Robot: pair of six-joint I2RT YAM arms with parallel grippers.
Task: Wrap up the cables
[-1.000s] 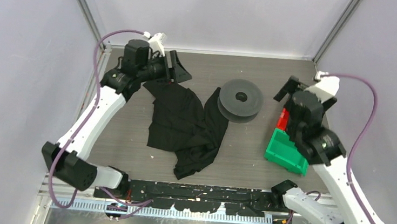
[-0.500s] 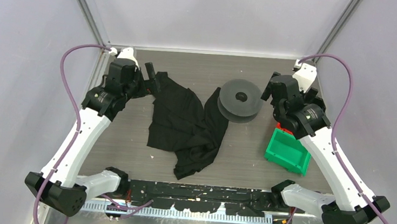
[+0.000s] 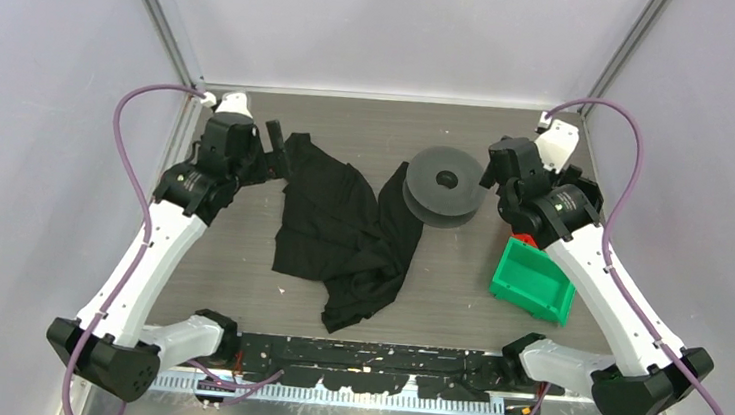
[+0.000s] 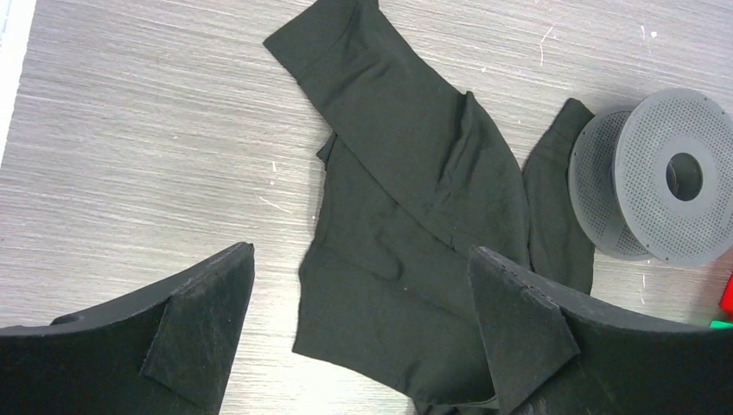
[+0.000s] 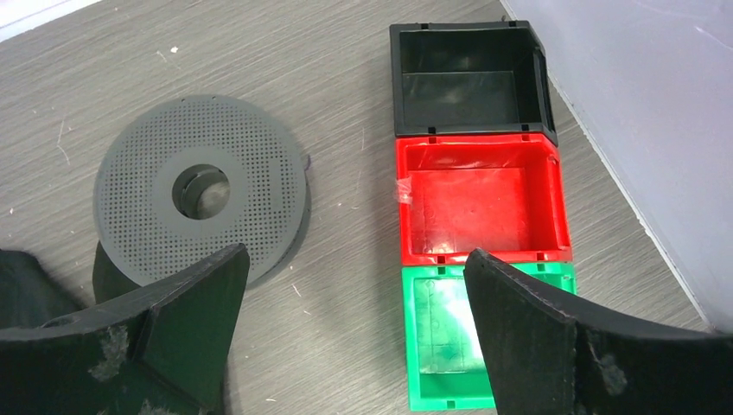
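Observation:
The cables show in none of the views. A grey perforated spool [image 3: 446,186] lies on the table at the back centre, also in the left wrist view [image 4: 670,173] and the right wrist view [image 5: 203,194], and I see no wire on it. My left gripper [image 3: 281,153] is open and empty above the upper left corner of a black cloth [image 3: 341,230]; the left gripper [image 4: 360,251] frames the black cloth [image 4: 406,173] below it. My right gripper [image 3: 496,166] is open and empty just right of the spool; under the right gripper [image 5: 356,252] is bare table.
A black bin [image 5: 467,30], a red bin [image 5: 480,147] and a green bin [image 5: 432,272] stand in a row right of the spool, all empty. The green bin [image 3: 528,282] sits under my right forearm. Frame posts and walls close the back and sides.
My left gripper has moved left to the cloth's corner and opened wider. The right arm has swung slightly left, still beside the spool.

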